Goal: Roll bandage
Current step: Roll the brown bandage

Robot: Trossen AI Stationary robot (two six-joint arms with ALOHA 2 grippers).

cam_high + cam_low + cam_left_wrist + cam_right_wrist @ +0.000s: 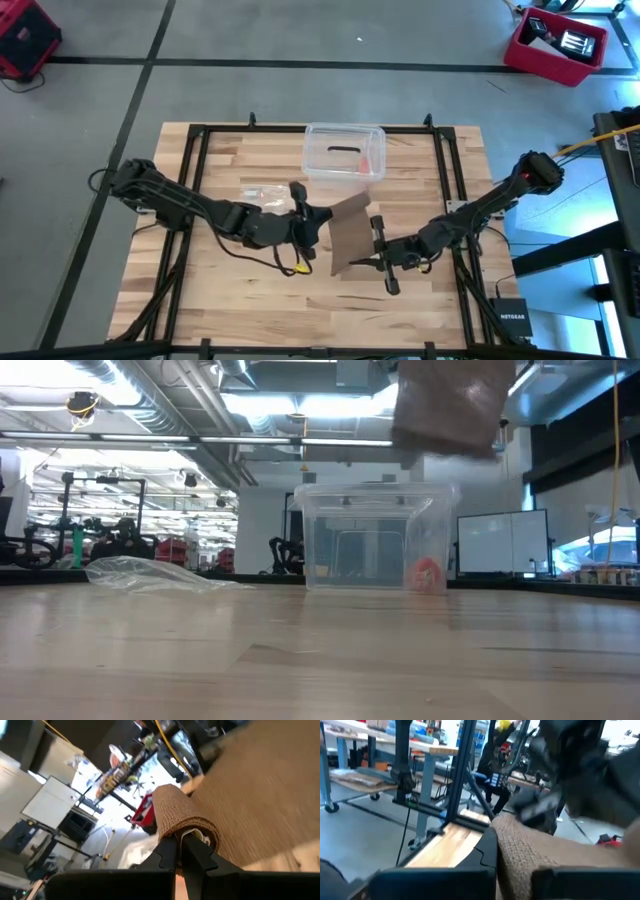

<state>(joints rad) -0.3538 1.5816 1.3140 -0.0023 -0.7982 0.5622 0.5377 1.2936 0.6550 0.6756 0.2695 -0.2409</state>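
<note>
Just in front of the clear plastic box (344,152), mid-table, both arms meet with the bandage (350,236) stretched between them, lifted off the wood.

Left gripper (318,221): on the bandage's end nearer the box, a bit to the box's left. Fingers (167,857) pinched together on a rolled-up end of the brown fabric; the left wrist view shows the roll sitting on the fingertips with the loose strip running away from it.

Right gripper (372,262): on the bandage's end farther from the box, toward its right side. Fingers clamped down on the fabric edge; the right wrist view shows the knit weave (530,855) emerging right at the fingertips.

Bandage: flat brown panel hanging in the air between the two grippers, clear of the table (220,290). Low view confirms it: the brown cloth (450,405) hangs above the box, not touching it.

Box: lid on, something small and red-orange (427,573) inside near one corner.

Small clear plastic bag (262,192) lies on the table to the left of the box, near the left arm, apart from the bandage.
</note>
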